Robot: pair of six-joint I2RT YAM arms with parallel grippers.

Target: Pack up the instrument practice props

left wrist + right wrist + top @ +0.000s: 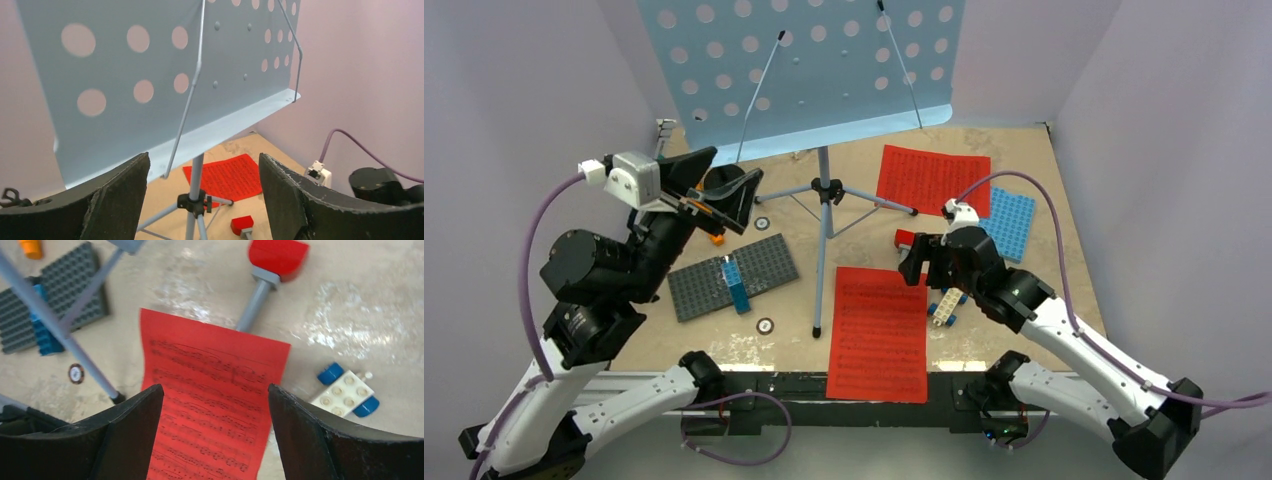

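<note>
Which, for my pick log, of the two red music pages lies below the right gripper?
The near page overhanging the table's front edge; the open right gripper hovers over it. The other page lies behind, beside the blue building plate.

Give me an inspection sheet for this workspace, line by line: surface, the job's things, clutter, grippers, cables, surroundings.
Surface: beige mottled table, bare patches shiny.
Job's things: music stand upright on its tripod at the back; far red sheet flat, right of the tripod; near red sheet overhanging the near edge; orange toy microphone barely in view.
Clutter: grey plate carrying a blue brick; blue plate; toy hammer; white wheeled brick.
Grippers: left gripper raised, facing the music stand, jaws open, empty; right gripper above the near red sheet, jaws open, empty.
Cables: purple cables loop off both wrists.
Surroundings: pale walls on three sides.
</note>
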